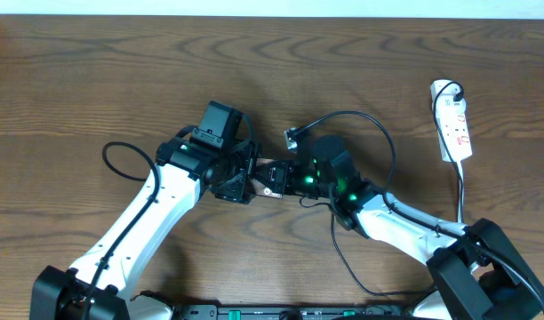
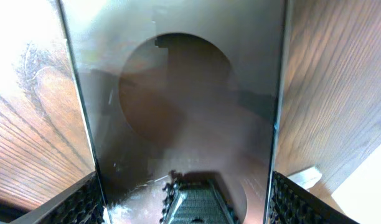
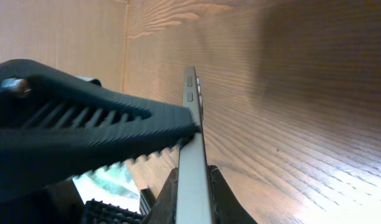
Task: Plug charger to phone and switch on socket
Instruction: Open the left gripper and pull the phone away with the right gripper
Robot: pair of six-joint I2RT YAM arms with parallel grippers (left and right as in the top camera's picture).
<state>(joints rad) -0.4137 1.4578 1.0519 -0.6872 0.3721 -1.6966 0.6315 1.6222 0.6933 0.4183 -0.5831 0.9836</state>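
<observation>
Glossy phone [image 2: 190, 93], likely stiff and slippery, left fingers opening across its long edges; right fingers [image 3: 84, 124] clamped on its rim. Best held edgewise.

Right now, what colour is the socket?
Socket: white with red markings; clearest in the overhead view.

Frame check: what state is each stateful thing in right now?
phone: clamped at its edge by the right gripper
charger: connector tip lying loose, not in the phone
socket: switch position too small to tell
left gripper: opening around the phone
right gripper: shut on the phone
</observation>
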